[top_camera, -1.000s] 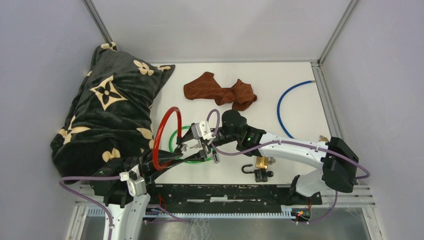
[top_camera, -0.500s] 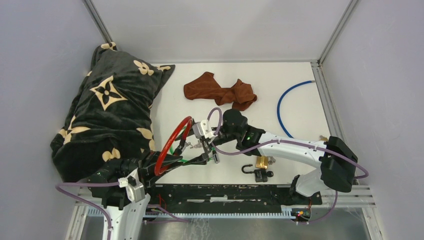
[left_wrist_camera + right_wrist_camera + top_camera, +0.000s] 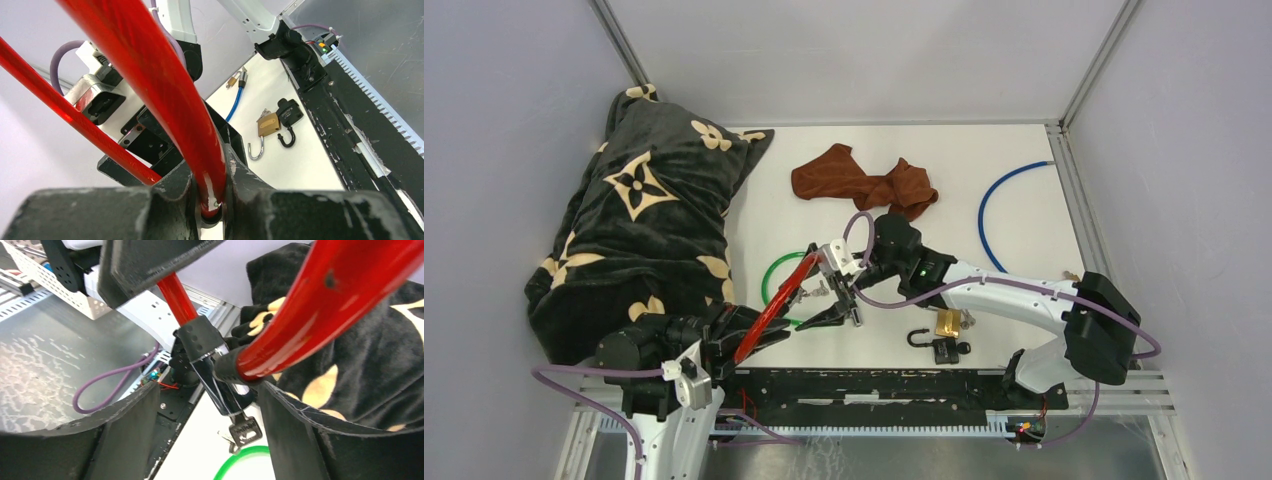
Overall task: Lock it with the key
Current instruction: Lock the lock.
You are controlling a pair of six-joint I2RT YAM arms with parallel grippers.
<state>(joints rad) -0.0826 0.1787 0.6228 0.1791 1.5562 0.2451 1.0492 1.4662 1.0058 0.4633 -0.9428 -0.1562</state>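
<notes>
A red cable lock [image 3: 774,300] is lifted off the table, and my left gripper [image 3: 746,338] is shut on its cable [image 3: 200,165]. The lock's black and chrome cylinder [image 3: 215,375] hangs in the right wrist view. A key [image 3: 245,431] sticks out of its lower end. My right gripper [image 3: 210,440] is open, with its fingers [image 3: 125,430] on either side of the key and not touching it. In the top view the right gripper [image 3: 836,300] sits just right of the red loop.
A green cable ring [image 3: 776,272] lies under the red loop. A brass padlock [image 3: 947,323] and a black padlock [image 3: 944,350] lie near the front edge. A brown cloth [image 3: 864,185] and a blue cable [image 3: 994,210] are farther back. A black patterned blanket [image 3: 639,220] fills the left.
The red loop has turned with the left gripper and now shows nearly edge-on, with the left arm barely moved. The right gripper's jaws have opened wider around the key.
</notes>
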